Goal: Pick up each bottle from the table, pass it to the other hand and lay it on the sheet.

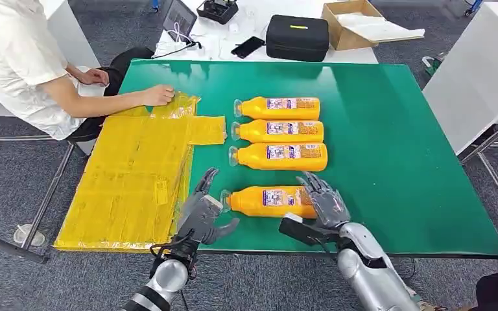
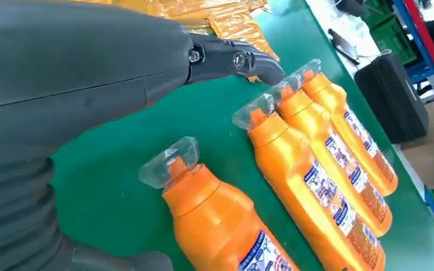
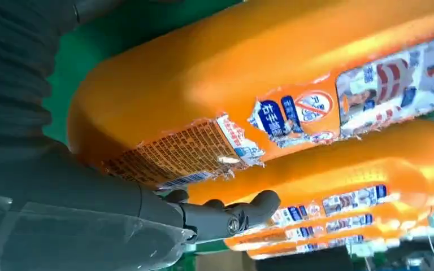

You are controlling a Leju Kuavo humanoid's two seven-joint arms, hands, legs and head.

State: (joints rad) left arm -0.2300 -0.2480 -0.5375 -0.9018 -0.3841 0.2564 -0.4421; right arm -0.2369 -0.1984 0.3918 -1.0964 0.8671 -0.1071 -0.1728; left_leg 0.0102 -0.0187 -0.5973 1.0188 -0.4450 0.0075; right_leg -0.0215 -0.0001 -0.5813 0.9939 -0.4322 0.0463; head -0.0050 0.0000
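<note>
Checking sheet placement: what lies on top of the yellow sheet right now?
No bottle lies on the yellow sheet. A person's hand rests on its far edge. All four orange bottles lie on the green table. What the sheet covers cannot be seen.

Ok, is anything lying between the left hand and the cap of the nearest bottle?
No. In the head view just bare green table mat separates the left hand from the nearest orange bottle; the left wrist view agrees.

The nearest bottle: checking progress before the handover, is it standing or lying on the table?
Lying. The nearest bottle rests on its side on the green table, cap pointing toward the yellow sheet.
</note>
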